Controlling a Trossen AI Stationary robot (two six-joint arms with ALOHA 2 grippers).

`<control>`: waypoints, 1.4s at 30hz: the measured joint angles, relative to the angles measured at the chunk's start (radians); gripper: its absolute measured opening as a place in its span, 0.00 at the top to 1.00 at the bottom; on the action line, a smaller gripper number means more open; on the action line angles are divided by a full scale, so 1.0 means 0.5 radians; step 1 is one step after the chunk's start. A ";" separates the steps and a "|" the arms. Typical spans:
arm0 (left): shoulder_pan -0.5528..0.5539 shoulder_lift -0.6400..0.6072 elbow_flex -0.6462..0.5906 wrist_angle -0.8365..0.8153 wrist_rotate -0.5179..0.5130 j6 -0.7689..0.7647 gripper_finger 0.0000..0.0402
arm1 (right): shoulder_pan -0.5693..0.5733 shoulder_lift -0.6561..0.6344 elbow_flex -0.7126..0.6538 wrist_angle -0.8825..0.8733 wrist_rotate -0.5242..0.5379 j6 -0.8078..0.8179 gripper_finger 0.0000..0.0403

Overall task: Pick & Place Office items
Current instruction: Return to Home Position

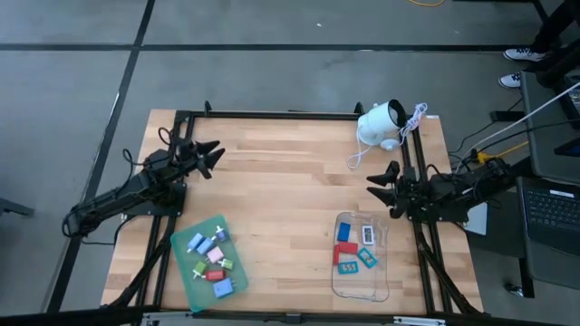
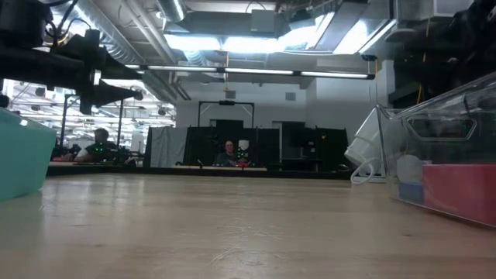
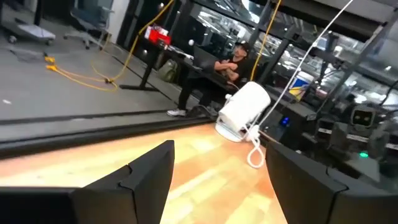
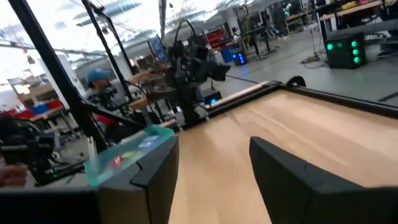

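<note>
A workshop-like lab: concrete floor (image 1: 272, 23), exposed ceiling ducts (image 2: 203, 58), strip lights (image 2: 256, 71). A person (image 3: 235, 59) sits among cabled desks.

low view: the clear tray (image 2: 457, 147) is cut by the right edge, the green tray (image 2: 19, 159) by the left. the office items (image 1: 215, 255) in the high view are too small to name.

Grey floor (image 1: 272, 27), bright ceiling lights (image 2: 232, 40)

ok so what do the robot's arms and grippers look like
Both the left arm and the right arm are black, slim and jointed. Each ends in two dark, angular, wedge-shaped jaws with flat inner faces. No markings show on them.
</note>
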 joint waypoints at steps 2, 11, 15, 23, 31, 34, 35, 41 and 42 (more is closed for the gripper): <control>-0.003 0.000 0.000 0.000 -0.018 0.061 0.38 | 0.000 0.003 0.000 -0.014 -0.001 -0.060 0.50; -0.003 0.058 0.000 -0.029 0.173 0.202 0.38 | 0.000 0.014 0.000 -0.011 -0.008 -0.184 0.50; -0.003 0.064 0.000 -0.025 0.174 0.205 0.38 | 0.000 0.014 0.000 -0.011 -0.007 -0.167 0.50; -0.003 0.064 0.000 -0.025 0.174 0.205 0.38 | 0.000 0.014 0.000 -0.011 -0.006 -0.172 0.50; -0.003 0.064 0.000 -0.025 0.174 0.205 0.38 | 0.000 0.014 0.000 -0.011 -0.001 -0.173 0.50; -0.003 0.064 0.000 -0.025 0.174 0.205 0.39 | 0.000 0.014 0.000 -0.011 -0.001 -0.173 0.50; -0.003 0.064 0.000 -0.025 0.175 0.205 0.39 | 0.000 0.014 0.000 -0.011 -0.001 -0.173 0.50; -0.003 0.064 0.000 -0.025 0.175 0.205 0.38 | 0.000 0.014 0.000 -0.011 -0.001 -0.174 0.50; -0.003 0.064 0.000 -0.025 0.175 0.205 0.38 | 0.000 0.014 0.000 -0.011 -0.001 -0.174 0.50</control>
